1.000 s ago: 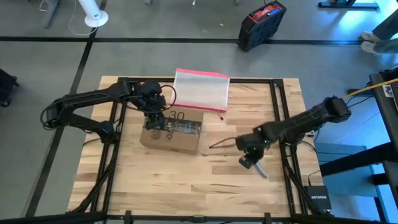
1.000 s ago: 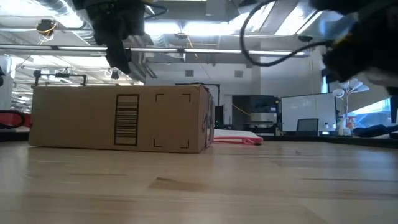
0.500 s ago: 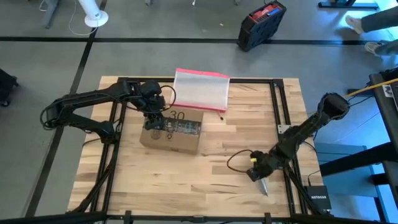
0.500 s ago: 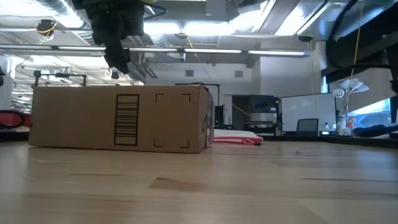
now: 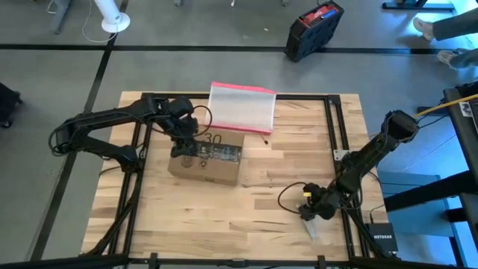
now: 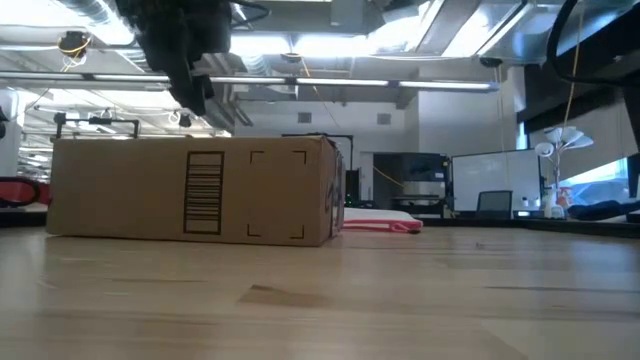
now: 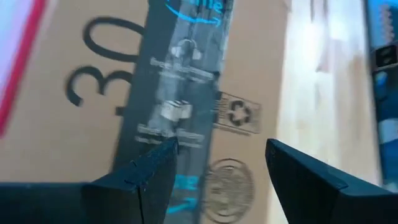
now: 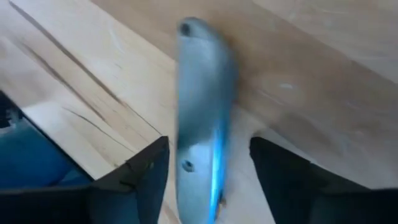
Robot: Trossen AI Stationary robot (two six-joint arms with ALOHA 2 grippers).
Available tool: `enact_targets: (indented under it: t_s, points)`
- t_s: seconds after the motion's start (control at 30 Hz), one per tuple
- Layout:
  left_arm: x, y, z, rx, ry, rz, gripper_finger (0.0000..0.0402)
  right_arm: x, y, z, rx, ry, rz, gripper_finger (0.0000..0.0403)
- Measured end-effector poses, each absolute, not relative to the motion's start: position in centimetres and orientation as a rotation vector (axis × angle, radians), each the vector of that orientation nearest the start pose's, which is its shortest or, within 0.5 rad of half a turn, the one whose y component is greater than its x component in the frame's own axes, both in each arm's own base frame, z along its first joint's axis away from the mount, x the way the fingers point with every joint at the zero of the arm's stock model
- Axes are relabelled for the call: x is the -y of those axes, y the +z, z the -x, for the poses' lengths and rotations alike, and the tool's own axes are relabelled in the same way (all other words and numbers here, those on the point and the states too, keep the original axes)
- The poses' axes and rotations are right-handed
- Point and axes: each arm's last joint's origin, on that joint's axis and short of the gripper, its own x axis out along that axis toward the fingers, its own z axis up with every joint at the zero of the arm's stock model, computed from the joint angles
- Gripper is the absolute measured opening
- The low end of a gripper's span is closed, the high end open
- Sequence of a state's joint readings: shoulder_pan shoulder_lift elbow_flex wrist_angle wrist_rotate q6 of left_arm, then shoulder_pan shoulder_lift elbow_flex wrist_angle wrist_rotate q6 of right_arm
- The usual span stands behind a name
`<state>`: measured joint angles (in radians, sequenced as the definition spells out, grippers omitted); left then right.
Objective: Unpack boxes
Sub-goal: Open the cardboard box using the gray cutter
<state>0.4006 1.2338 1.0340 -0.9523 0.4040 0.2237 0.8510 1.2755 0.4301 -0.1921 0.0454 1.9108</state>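
The wooden table (image 5: 224, 217) carries a brown cardboard box (image 5: 206, 166) just left of centre, its black printed tape strip (image 7: 180, 93) facing up beside a large "30". A clear pouch with a pink-red edge (image 5: 240, 108) lies at the box's one o'clock, touching its far edge. The left gripper (image 5: 184, 147) hovers over the box's nine o'clock end, fingers (image 7: 143, 177) spread apart. At the table's four o'clock, the right gripper (image 5: 312, 218) stands with fingers apart around a slim grey tool (image 8: 202, 118) lying on the wood.
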Motion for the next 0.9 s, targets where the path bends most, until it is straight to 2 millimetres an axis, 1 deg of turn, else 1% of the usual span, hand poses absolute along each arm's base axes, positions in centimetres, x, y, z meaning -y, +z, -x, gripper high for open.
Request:
enact_targets:
  t_s: [0.1,0.17,0.27,0.4,0.5,0.63,0.77,0.83,0.9]
  points:
    - [-8.2,27.3,-21.2,-1.06,-0.092,0.201,0.0235,-15.1,13.3,-13.7,-1.137,-0.363,-1.198,0.0242]
    - [-8.8,26.7,-21.5,-1.082,-0.095,0.224,0.0235,-15.5,14.3,-14.4,-1.031,-0.322,-1.177,0.0246]
    - [-9.6,25.1,-22.3,-1.129,-0.128,0.29,0.0235,-15.7,16.0,-16.1,-0.889,-0.264,-1.107,0.0247]
    - [-10.1,23.1,-23.4,-1.185,-0.195,0.357,0.0235,-14.9,18.7,-19.0,-0.781,-0.178,-0.935,0.0248]
    - [-10.0,22.2,-23.7,-1.209,-0.272,0.427,0.0235,-13.6,20.7,-21.2,-0.715,-0.159,-0.818,0.0248]
    - [-9.4,21.7,-23.7,-1.243,-0.356,0.491,0.0235,-10.6,22.8,-23.7,-0.642,-0.206,-0.705,0.0248]
    - [-8.8,21.8,-23.5,-1.247,-0.423,0.538,0.0235,-7.6,24.0,-25.5,-0.582,-0.251,-0.668,0.0248]
    - [-8.4,21.8,-23.5,-1.253,-0.446,0.549,0.0235,-6.3,24.3,-26.3,-0.572,-0.262,-0.646,0.0248]
    - [-8.0,21.8,-23.7,-1.255,-0.461,0.541,0.0235,-5.3,24.1,-27.2,-0.577,-0.258,-0.615,0.0248]
